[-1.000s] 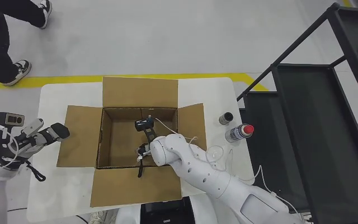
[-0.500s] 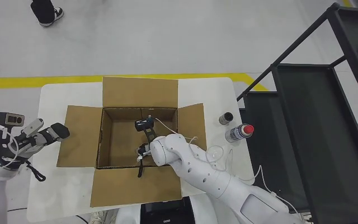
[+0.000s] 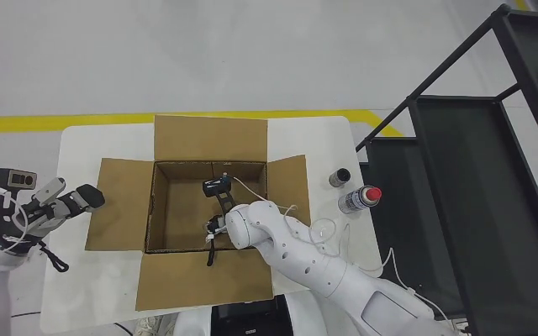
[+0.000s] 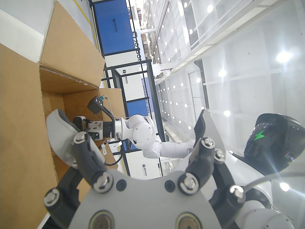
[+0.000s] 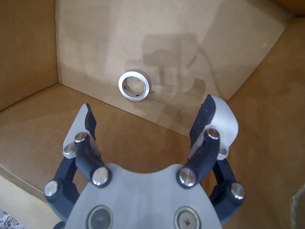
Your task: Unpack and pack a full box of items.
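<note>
We stand at a white table [image 3: 84, 143] on a grey floor [image 3: 252, 50] crossed by a yellow line [image 3: 84, 123], with a black rack [image 3: 458, 160] at the robot's right. A cardboard box [image 3: 210, 137] lies open on the table, all four flaps spread flat. Inside we find one metal ring [image 5: 134, 85], set at the crease where two inner panels meet; we cannot tell whether it lies flat or leans. Beside the box's right flap stand a small dark can [image 3: 340, 177] and a red-capped spray can [image 3: 360, 199], close together. The right gripper [image 5: 147, 114] is down inside the box, fingers spread wide and holding nothing, the ring ahead of them and untouched. The left gripper [image 4: 129, 122] hovers over the table's left part, likewise agape and bare
</note>
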